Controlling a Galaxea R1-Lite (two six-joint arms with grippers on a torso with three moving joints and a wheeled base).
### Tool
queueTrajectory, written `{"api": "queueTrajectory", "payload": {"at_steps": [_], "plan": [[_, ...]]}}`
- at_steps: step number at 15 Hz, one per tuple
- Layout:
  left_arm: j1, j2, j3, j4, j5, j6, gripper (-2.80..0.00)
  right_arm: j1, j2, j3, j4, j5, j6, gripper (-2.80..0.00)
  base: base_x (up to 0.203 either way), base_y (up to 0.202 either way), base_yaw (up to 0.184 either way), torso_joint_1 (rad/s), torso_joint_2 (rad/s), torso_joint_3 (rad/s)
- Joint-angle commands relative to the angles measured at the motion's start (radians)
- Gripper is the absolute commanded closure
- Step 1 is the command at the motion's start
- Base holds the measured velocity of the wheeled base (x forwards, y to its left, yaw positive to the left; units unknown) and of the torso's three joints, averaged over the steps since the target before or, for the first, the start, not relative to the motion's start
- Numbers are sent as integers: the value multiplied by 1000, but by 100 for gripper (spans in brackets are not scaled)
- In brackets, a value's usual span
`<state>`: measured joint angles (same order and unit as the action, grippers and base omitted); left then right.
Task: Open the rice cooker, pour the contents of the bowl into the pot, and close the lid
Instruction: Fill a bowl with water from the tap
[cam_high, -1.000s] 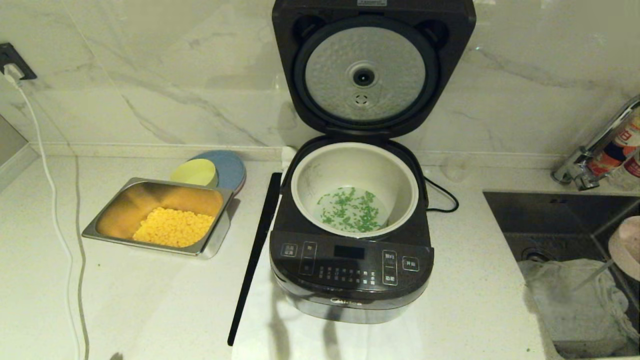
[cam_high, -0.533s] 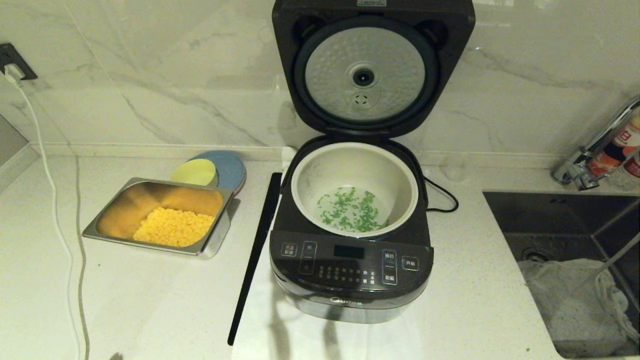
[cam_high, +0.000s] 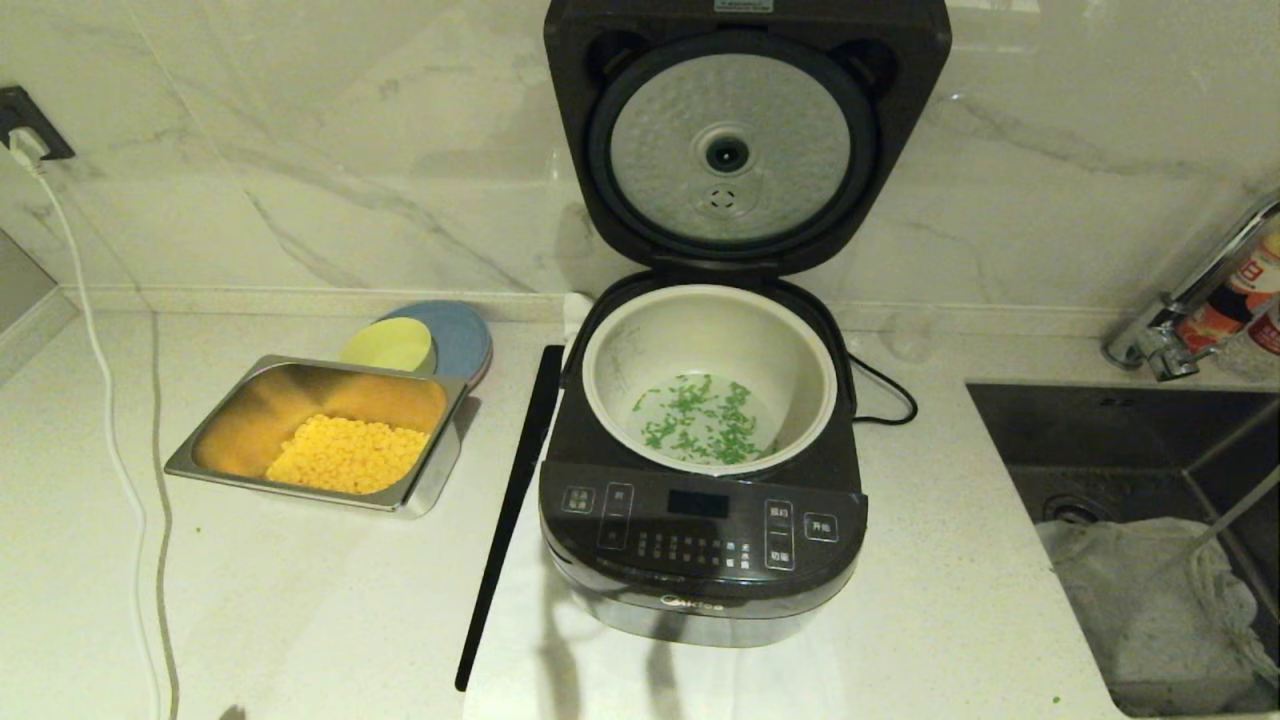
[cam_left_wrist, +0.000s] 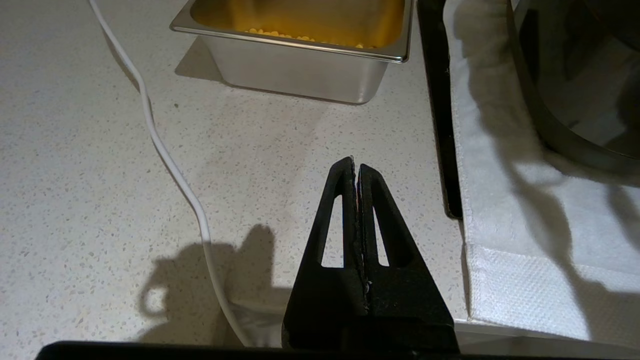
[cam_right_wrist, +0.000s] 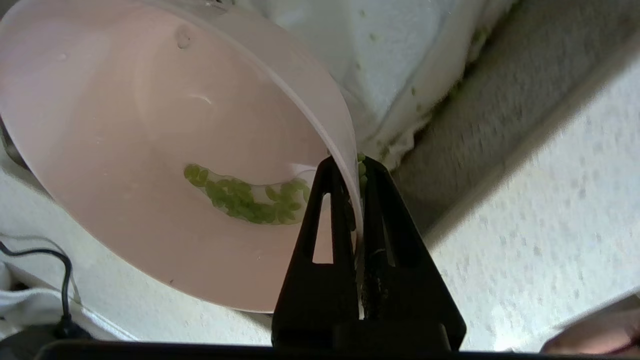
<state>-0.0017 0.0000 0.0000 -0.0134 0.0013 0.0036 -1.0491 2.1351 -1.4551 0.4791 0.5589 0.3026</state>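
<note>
Pale speckled stone formed the worktop, on which everything was set out; seen from the head camera, the rice cooker stood at the centre of it on a white cloth. The lid was found swung fully upright at twelve o'clock, its dimpled silver underside exposed. Just below it the pot was seated in the cooker's body, and scattered green bits were seen lying on its floor. A steel tray of corn kernels was placed at nine o'clock of the cooker, and a sink at three o'clock. In the right wrist view the bowl was seen tilted above a white cloth, off toward the sink side by all appearances, with its rim pinched between the closed fingers of the right gripper; a small crescent of green residue clung inside it. The left gripper was parked low over the worktop near the tray, its fingers pressed together on nothing. The pouring was judged done and the bowl to be on its way to being put aside. The next move was judged to call for the bowl to be set down and released, after which the lid would need pushing down from its top edge until latched.
</note>
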Motion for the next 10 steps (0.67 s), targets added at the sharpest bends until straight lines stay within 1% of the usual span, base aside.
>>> {"api": "queueTrajectory", "payload": {"at_steps": [1,5,10], "plan": [[0,0,9,0,0,-1,0,10,45,-51,4,5,15,0,0,0,0,0,0,0],[0,0,9,0,0,-1,0,38,76,-100,4,4,23,0,0,0,0,0,0,0],[0,0,9,0,0,1,0,53,111,-179,4,3,62,0,0,0,0,0,0,0]]}}
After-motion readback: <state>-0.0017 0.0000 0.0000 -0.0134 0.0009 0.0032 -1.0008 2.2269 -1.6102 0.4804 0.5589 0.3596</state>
